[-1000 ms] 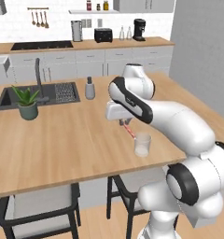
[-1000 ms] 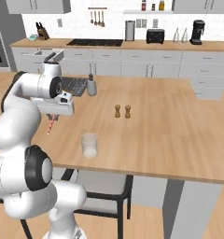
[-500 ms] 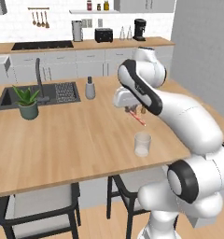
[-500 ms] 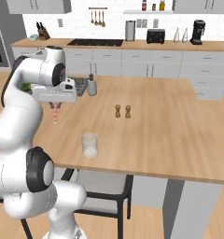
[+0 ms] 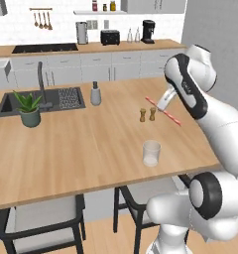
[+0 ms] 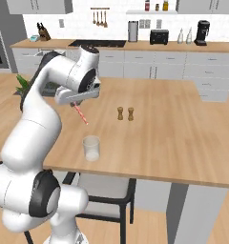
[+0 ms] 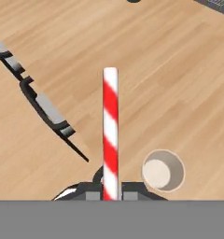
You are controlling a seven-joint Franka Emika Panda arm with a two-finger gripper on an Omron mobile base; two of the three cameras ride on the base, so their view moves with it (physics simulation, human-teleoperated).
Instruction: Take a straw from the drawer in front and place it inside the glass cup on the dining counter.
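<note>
Glass cup (image 5: 151, 153) on dining counter (image 5: 81, 144)

- The straw (image 7: 110, 135) carries red and white spiral stripes (it reads as plain pink-red in the base views).
- The glass cup (image 5: 151, 153) is clear, faintly whitish.
- The dining counter (image 5: 91, 144) is light wood with a dark sink (image 5: 22, 101).
- The plant (image 5: 28, 101) is green in a grey-green pot.
- The two shakers (image 6: 125, 113) are brown wood.
- The chairs (image 5: 41, 218) are black-framed with grey seats.
</note>
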